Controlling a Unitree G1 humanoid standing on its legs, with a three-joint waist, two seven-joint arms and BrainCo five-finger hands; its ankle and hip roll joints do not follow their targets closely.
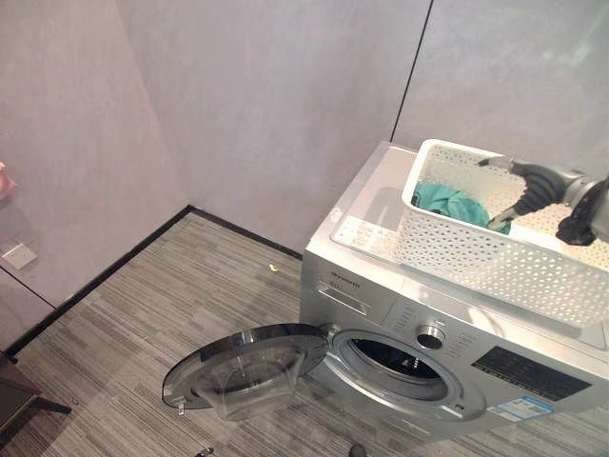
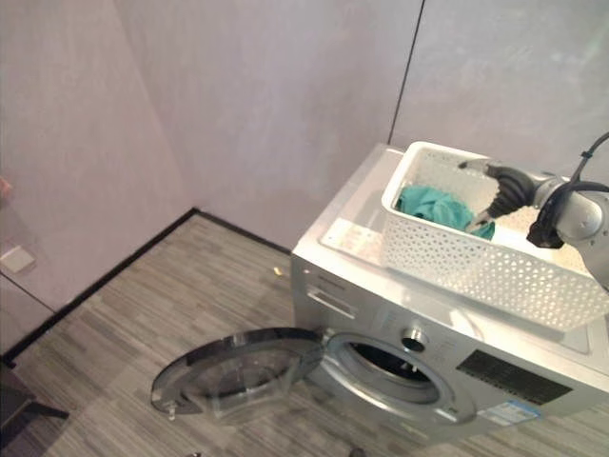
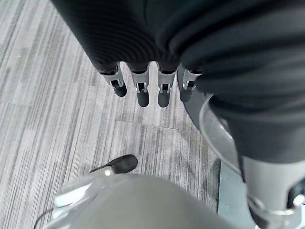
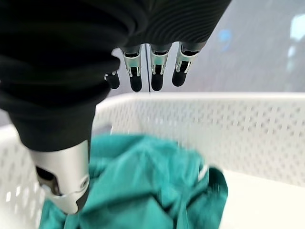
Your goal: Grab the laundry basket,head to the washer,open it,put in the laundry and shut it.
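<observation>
A silver front-loading washing machine [image 1: 447, 362] is sitting against the grey wall [image 1: 257, 105] on a grey striped plank floor [image 1: 162, 305], its round glass door [image 1: 243, 367] swinging wide open to the robot's left and lying low over the floor, the dark drum opening [image 1: 400, 360] exposed. A white perforated laundry basket [image 1: 476, 257] is resting on the washer's top, toward the right side, slightly behind the front edge. Teal laundry [image 1: 455, 202] is lying bunched in the basket's far left corner, well below the rim. The right hand [image 1: 533, 190] is reaching in over the basket from the right, hovering above the teal laundry; in the right wrist view its fingers [image 4: 156, 71] are hanging straight and relaxed above the cloth [image 4: 143, 186], thumb [image 4: 64, 181] down beside the fabric and possibly brushing it, though contact is hard to confirm from this angle; nothing is gripped. The left hand [image 3: 152, 81] is showing in its own wrist view, fingers extended and loose, holding nothing, hanging over the plank floor next to the edge of the open washer door [image 3: 219, 138]. A small yellowish scrap [image 1: 274, 268] is lying on the floor near the washer's left corner by the black baseboard [image 1: 105, 276].
</observation>
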